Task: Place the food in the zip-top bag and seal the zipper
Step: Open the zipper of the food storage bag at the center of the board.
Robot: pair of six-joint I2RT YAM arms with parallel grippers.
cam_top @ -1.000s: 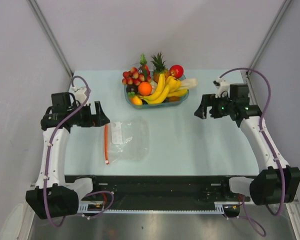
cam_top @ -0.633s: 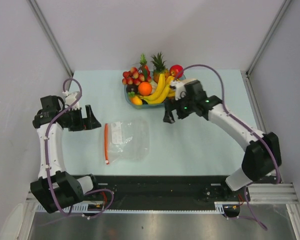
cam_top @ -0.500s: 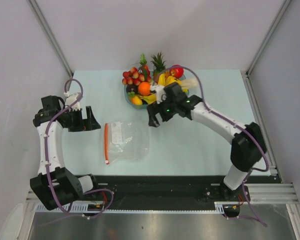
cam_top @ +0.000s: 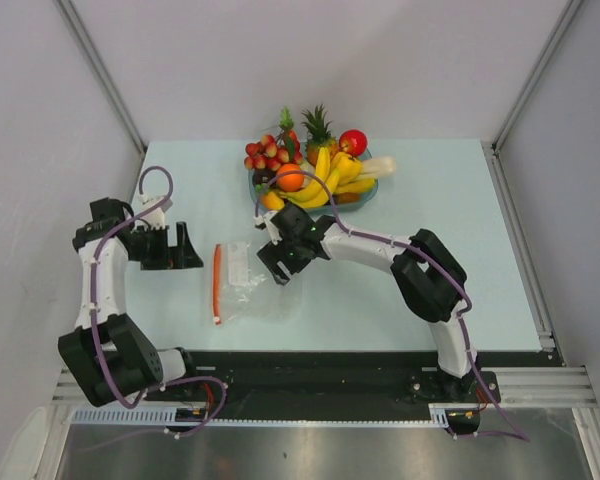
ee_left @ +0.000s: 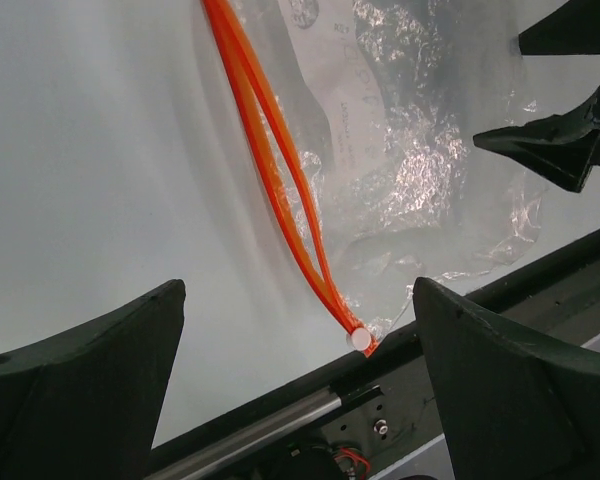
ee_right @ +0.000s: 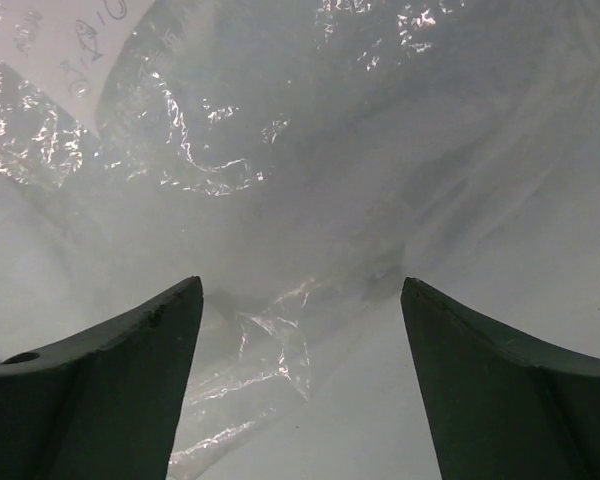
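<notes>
Closest to the near edge of the table (cam_top: 430,260), left of its middle, lies the zip-top bag (cam_top: 248,285), flat and crumpled, with nothing inside it that I can see. Its zipper (cam_top: 217,283) runs along the bag's left side, from near to far. In the left wrist view the two orange tracks bow slightly apart along their middle and meet at a small white tab at the near end.

Just left of the zipper and apart from it is the left gripper (cam_top: 192,247). Its fingers are spread wide and hold nothing. The right gripper (cam_top: 273,265) is over the bag's right part, away from the zipper. Its fingers are also spread wide, with wrinkled plastic between them. I cannot tell whether they touch it.

Farther back, at the middle of the far edge, the fruit tray (cam_top: 368,192) holds the banana bunch (cam_top: 330,180), the orange (cam_top: 290,178) and the apple (cam_top: 353,142). A pineapple (cam_top: 318,130) and a red berry cluster (cam_top: 265,150) sit there too.
</notes>
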